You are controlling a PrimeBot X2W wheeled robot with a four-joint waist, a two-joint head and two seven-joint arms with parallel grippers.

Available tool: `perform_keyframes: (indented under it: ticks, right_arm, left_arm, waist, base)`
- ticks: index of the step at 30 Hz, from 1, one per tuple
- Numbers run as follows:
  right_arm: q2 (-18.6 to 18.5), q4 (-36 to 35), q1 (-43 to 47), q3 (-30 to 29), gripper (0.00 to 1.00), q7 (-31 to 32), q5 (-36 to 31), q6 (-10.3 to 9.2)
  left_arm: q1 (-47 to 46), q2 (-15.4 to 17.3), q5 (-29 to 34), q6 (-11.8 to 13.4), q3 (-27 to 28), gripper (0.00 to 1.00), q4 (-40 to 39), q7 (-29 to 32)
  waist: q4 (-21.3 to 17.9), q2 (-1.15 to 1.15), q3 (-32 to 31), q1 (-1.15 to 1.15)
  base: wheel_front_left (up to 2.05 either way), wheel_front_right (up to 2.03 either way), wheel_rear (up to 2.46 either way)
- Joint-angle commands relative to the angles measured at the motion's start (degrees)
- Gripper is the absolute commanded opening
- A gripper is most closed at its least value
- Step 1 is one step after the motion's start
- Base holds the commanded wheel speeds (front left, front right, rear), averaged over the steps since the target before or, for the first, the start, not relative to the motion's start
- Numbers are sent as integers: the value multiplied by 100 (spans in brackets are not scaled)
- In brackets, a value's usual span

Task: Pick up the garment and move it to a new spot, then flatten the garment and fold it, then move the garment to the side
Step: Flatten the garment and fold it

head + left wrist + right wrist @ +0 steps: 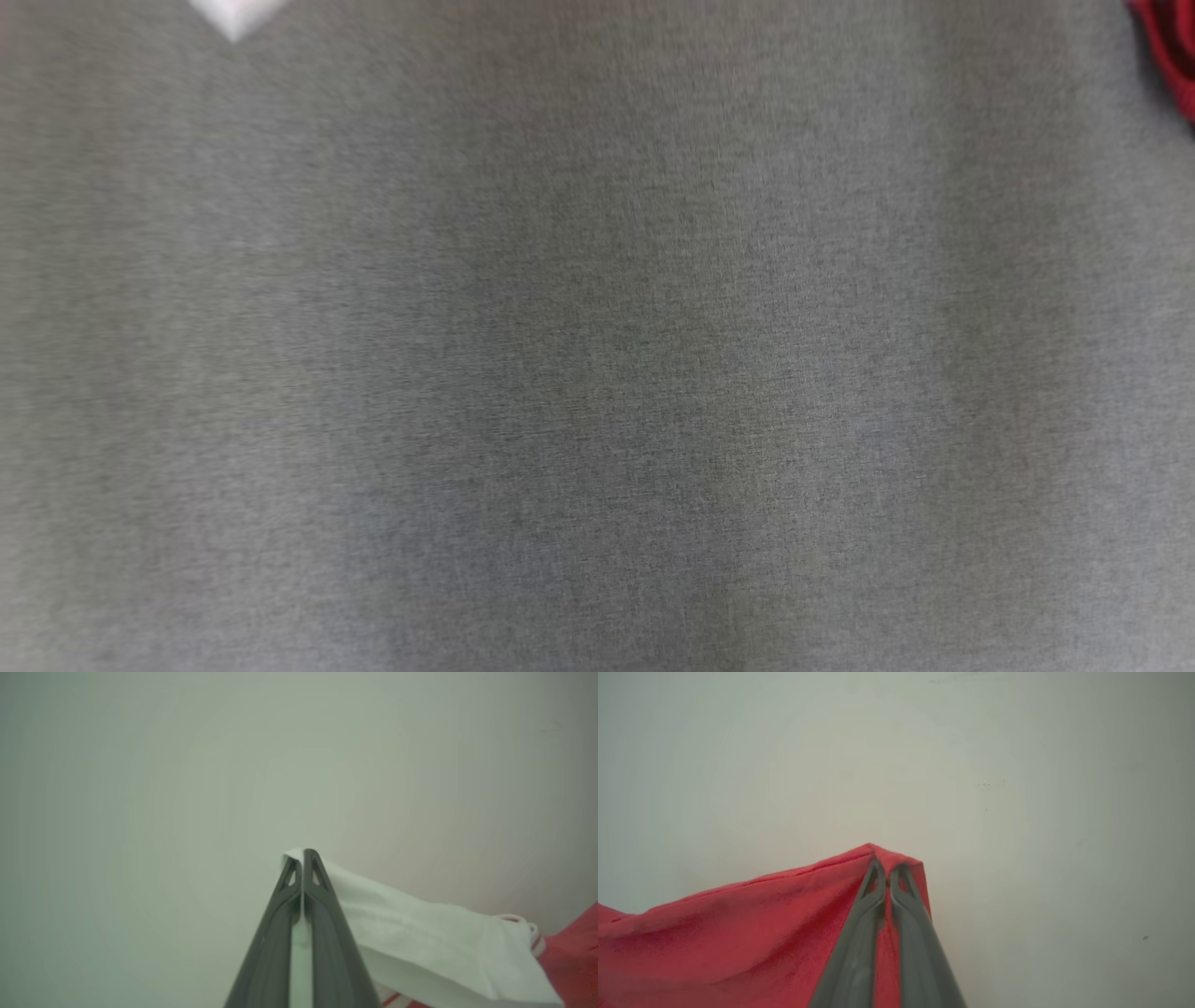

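The garment is red and white cloth, held up at two places. In the left wrist view my left gripper is shut on a white part of the garment, which trails down to the right toward red cloth. In the right wrist view my right gripper is shut on a red edge of the garment, which hangs away to the lower left. In the head view a tip of the white part shows at the top left and a bit of the red part at the top right.
A grey cloth-like surface spreads across the blurred head view. Behind both grippers lies a plain pale surface.
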Motion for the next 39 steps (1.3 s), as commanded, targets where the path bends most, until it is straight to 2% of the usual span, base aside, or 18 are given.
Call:
perform_keyframes:
  ticks: [1, 9, 17, 21, 23, 28, 32, 39]
  right_arm:
    - [60, 107, -254, 109, 0, -90, -107, -15]
    - [86, 727, -969, 435, 0, -355, -92, -15]
    - [-127, 947, -822, 900, 0, -559, 215, -15]
    - [-334, 818, -468, 1166, 0, -677, 501, -15]
    - [-430, 664, -134, 1314, 0, -754, 711, -15]
    - [-826, 64, 1060, 1613, 0, -972, 1354, -15]
    - [-1178, -531, 2248, 1789, 0, -1168, 1734, -15]
    - [-1653, -1463, 4390, 1559, 0, -1420, 2217, -15]
  left_arm:
    - [-302, -41, -21, 13, -83, 0, 151, -68]
    - [-1047, -164, -203, 14, -389, 0, 762, -398]
    - [-952, -166, -541, 13, -757, 0, 1090, -738]
    - [-554, -139, -828, 13, -1016, 0, 870, -1063]
    - [-219, -6, -894, 13, -1212, 0, 689, -1232]
    - [1002, 137, -1323, 66, -988, 0, 128, -1541]
    - [2364, 289, -1605, 412, -705, 0, -763, -1610]
    - [5352, 514, -1909, 1456, 67, 0, -3070, -1619]
  waist:
    - [-146, -2, 338, -2]
    - [-119, -2, 429, -2]
    - [-65, -2, 482, -2]
    - [6, -2, 308, -2]
    - [39, -2, 160, -2]
    - [81, -2, -319, -2]
    - [110, -2, -727, -2]
    - [129, -2, -1224, -2]
  base:
    - [0, 0, 0]
    - [0, 0, 0]
    - [0, 0, 0]
    - [0, 0, 0]
    - [0, 0, 0]
    - [0, 0, 0]
    - [0, 0, 0]
    - [0, 0, 0]
